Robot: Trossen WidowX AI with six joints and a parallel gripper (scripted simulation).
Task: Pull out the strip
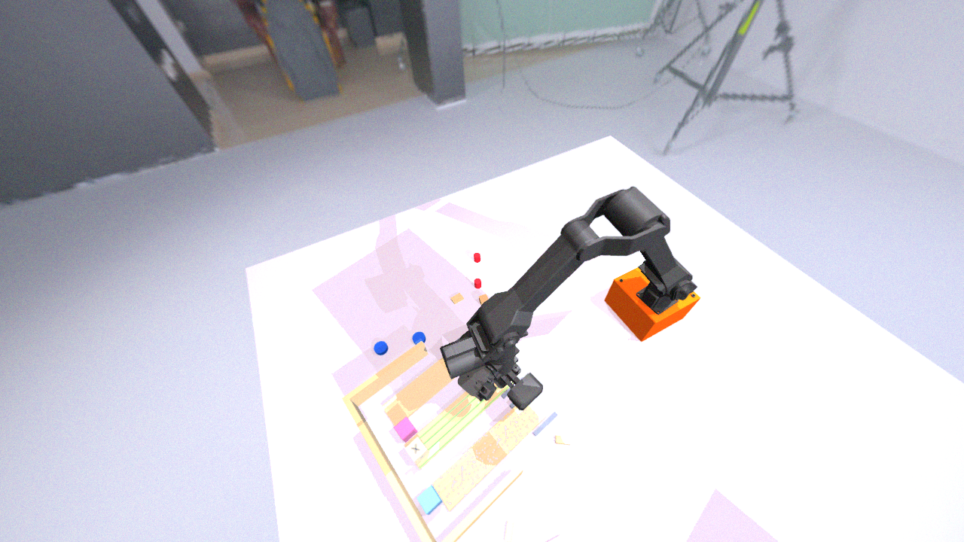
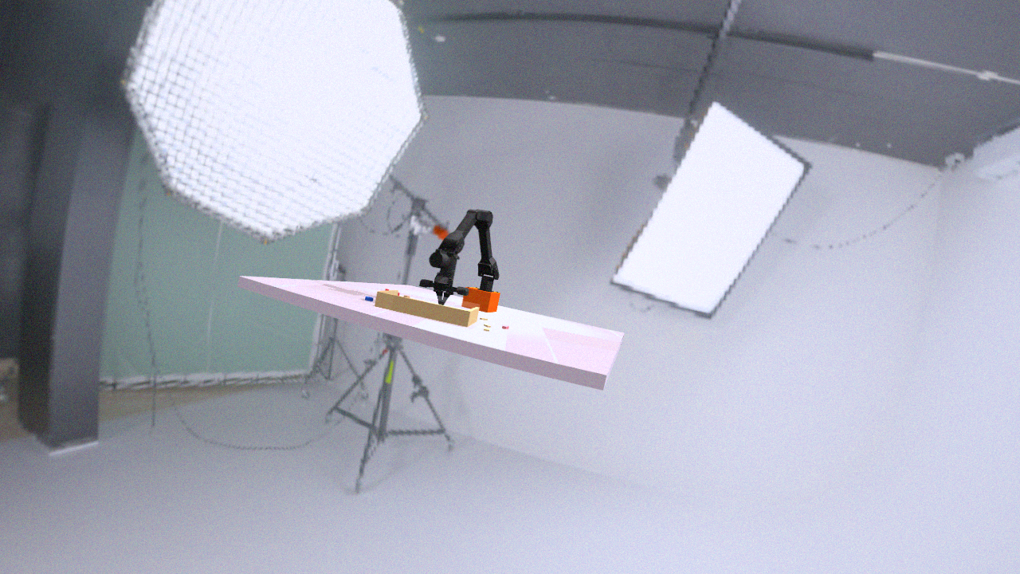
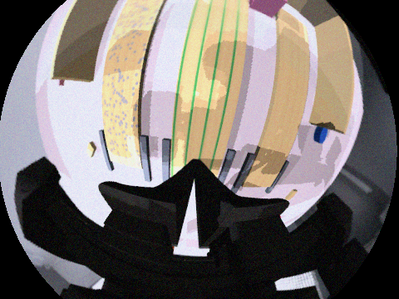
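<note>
The pale labelled cube (image 1: pixel 416 449), marked with an X, sits on the far end of the green-lined strip (image 1: pixel 449 432) (image 3: pixel 208 83). A magenta cube (image 1: pixel 404 429) (image 3: pixel 268 6) is at the far end of the plain wooden strip (image 1: pixel 423 391) (image 3: pixel 288 83). A blue cube (image 1: pixel 429 500) is at the far end of the speckled strip (image 1: pixel 465 476) (image 3: pixel 120 95). My gripper (image 2: pixel 441 300) (image 3: pixel 195 163) is shut and empty, pointing down at the near end of the green-lined strip. Its tips cover that end in the wrist view, so contact cannot be told.
A wooden wall (image 1: pixel 385 458) (image 2: pixel 424 308) encloses the strips on three sides. Short grey bars (image 1: pixel 544 424) (image 3: pixel 166 154) stand beside the strips' near ends. Two blue discs (image 1: pixel 380 348) (image 1: pixel 418 337) and two red pieces (image 1: pixel 476 257) (image 1: pixel 477 283) lie outside the wall.
</note>
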